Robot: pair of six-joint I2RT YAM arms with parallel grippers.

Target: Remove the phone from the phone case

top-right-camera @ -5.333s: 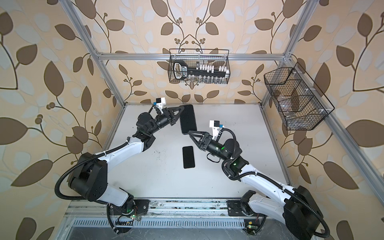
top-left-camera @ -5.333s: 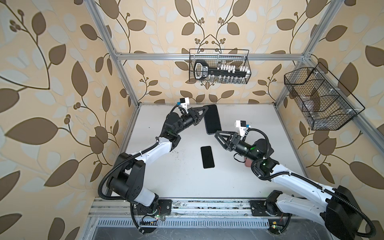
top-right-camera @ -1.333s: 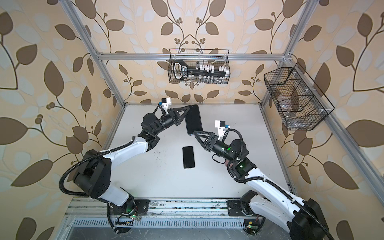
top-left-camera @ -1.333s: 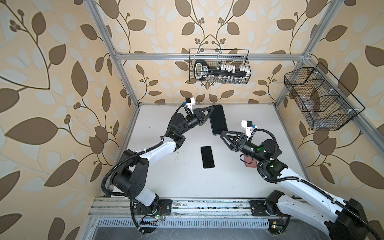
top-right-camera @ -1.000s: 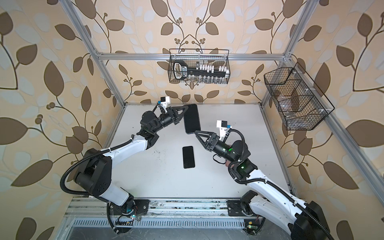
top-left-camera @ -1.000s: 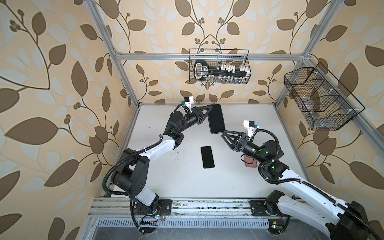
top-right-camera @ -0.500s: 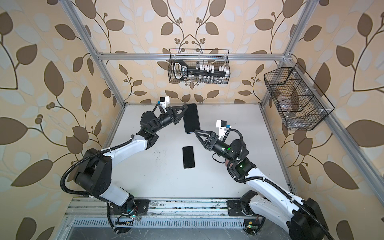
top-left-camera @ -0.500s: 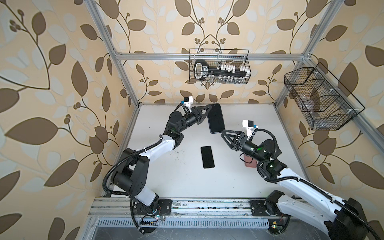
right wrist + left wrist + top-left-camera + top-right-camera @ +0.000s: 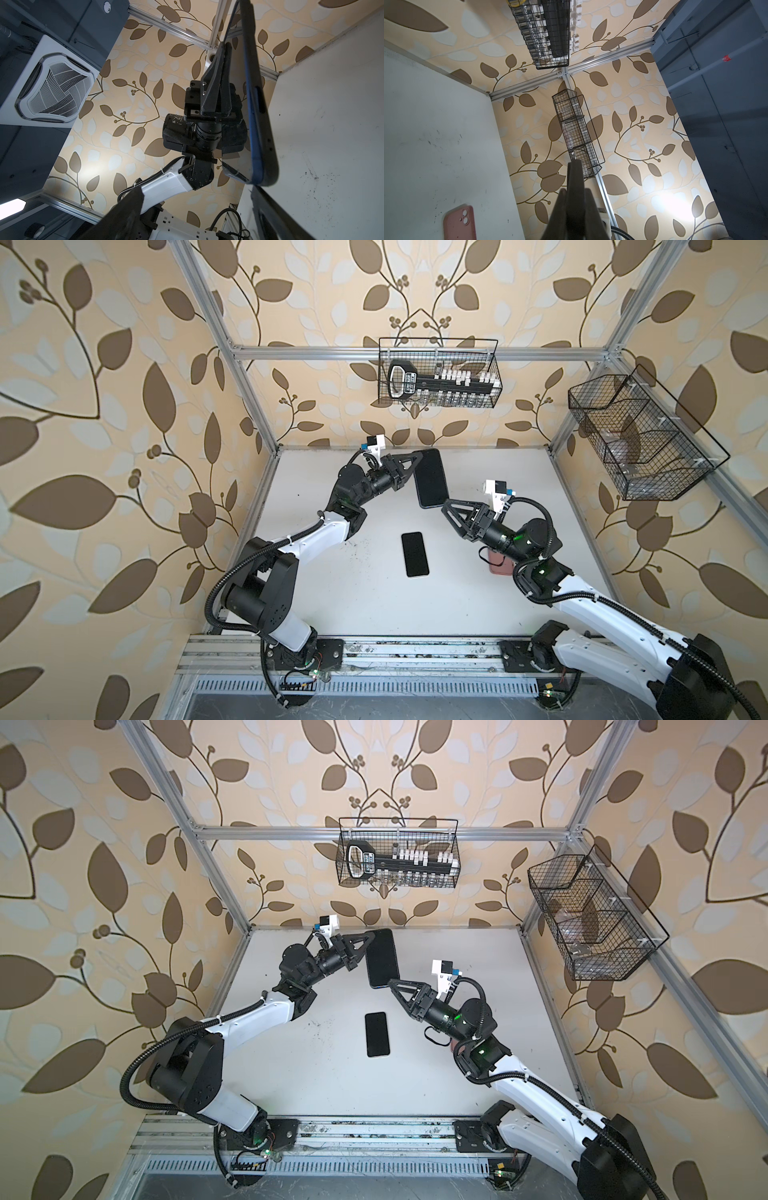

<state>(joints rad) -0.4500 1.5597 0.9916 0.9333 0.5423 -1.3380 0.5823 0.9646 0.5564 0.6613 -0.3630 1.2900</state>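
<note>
The glossy black phone in its dark blue case point(image 9: 431, 479) is held above the white desk point(image 9: 374, 605), pinched at one corner by the left fingers point(image 9: 404, 462) — the right fingers point(image 9: 457, 509) are spread wide beside its opposite end. Stiff, slippery glass is expected; the pliant case is best peeled at a corner

Pink phone case point(image 9: 498, 569) largely hidden beneath the right arm point(image 9: 536, 539) in both top views.

Left hand point(image 9: 367, 937) clamps phone point(image 9: 382, 959) far corner, held above table point(image 9: 478, 952); right hand point(image 9: 397, 992) spread at its lower end (second phone point(image 9: 377, 1033) lies flat nearby).
</note>
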